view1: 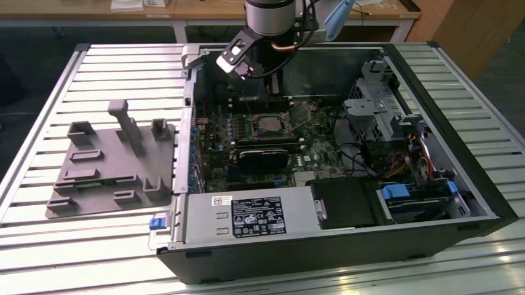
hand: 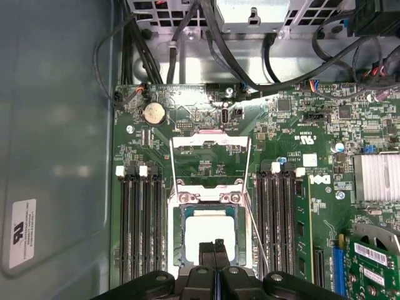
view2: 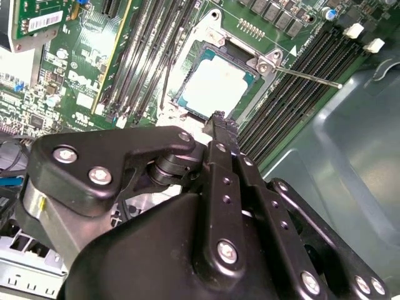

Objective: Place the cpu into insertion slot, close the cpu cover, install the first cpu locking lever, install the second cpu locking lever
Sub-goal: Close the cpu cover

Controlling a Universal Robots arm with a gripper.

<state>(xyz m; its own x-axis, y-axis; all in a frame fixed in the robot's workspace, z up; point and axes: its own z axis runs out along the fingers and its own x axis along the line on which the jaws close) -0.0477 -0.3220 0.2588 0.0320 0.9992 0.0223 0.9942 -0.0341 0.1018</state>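
The cpu [hand: 209,232] lies flat in the insertion slot [hand: 177,240], its silver-grey face up; it appears too in the second wrist view [view2: 215,87]. The cpu cover [hand: 210,142] stands swung open beyond the socket, green board showing through its window. A thin locking lever [hand: 255,231] runs unlatched along one side of the socket, and its rod [view2: 307,76] sticks out free. My gripper [hand: 214,247] hovers just over the cpu's near edge, fingers pressed together with nothing between them. In the exterior view the gripper [view1: 264,83] hangs above the insertion slot [view1: 267,125].
Black memory slots [hand: 140,231] flank the socket on both sides. An open computer case [view1: 459,184] sits on a slatted table [view1: 123,55], with cables and drive cages at the exterior view's right. A grey moulded fixture [view1: 107,166] stands at the exterior view's left.
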